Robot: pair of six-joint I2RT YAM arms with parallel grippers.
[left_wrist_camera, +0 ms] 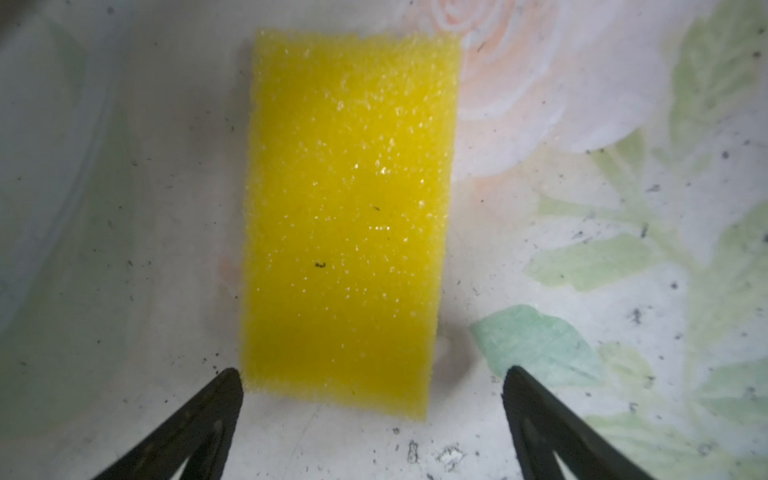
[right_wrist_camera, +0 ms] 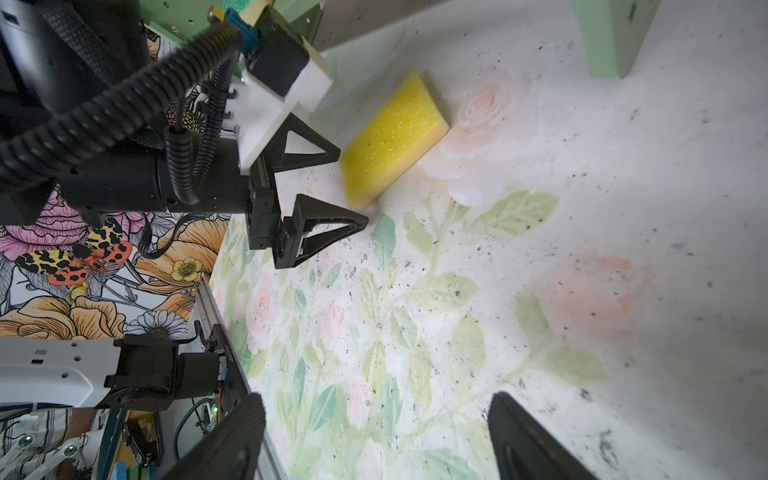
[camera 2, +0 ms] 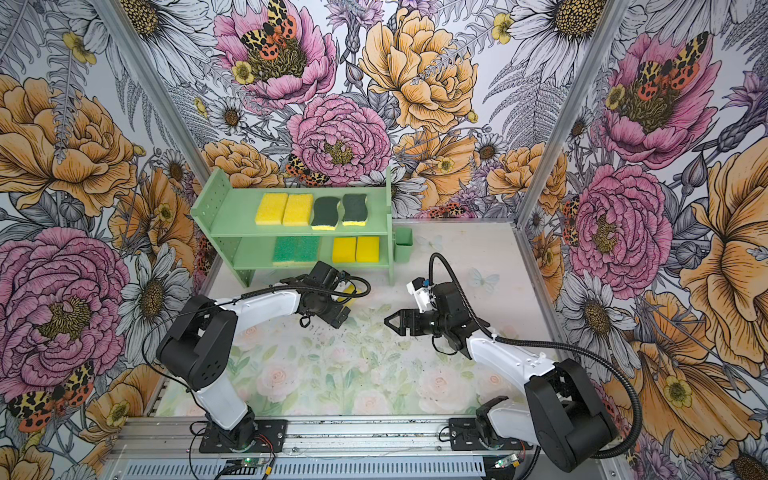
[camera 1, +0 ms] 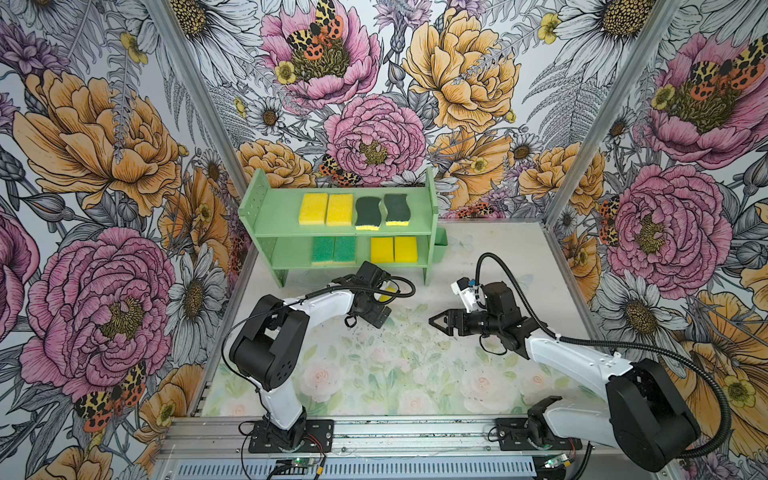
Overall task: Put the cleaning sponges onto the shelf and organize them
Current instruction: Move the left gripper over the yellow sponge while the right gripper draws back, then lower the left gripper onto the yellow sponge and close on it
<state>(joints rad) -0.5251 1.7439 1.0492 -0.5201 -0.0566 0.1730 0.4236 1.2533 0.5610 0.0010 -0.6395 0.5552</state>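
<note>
The shelf (camera 1: 274,208) (camera 2: 232,212) stands at the back of the table. Its top tier holds two yellow sponges (camera 1: 326,209) and two wavy dark-green ones (camera 1: 381,211). Two bright-green sponges (camera 1: 333,250) and two yellow ones (camera 1: 394,249) lie on the lower tier. One more yellow sponge (left_wrist_camera: 349,216) (right_wrist_camera: 390,141) (camera 1: 388,293) lies flat on the table in front of the shelf. My left gripper (left_wrist_camera: 372,374) (right_wrist_camera: 353,187) is open, its fingertips either side of that sponge's near end. My right gripper (camera 1: 440,324) (camera 2: 392,322) (right_wrist_camera: 376,399) is open and empty over mid-table.
A small green cup (camera 1: 439,245) (camera 2: 403,245) hangs on the shelf's right side. A shelf leg (right_wrist_camera: 606,37) stands off to the right of the loose sponge. Floral walls close in the table on three sides, and an aluminium rail (camera 1: 374,432) runs along the front.
</note>
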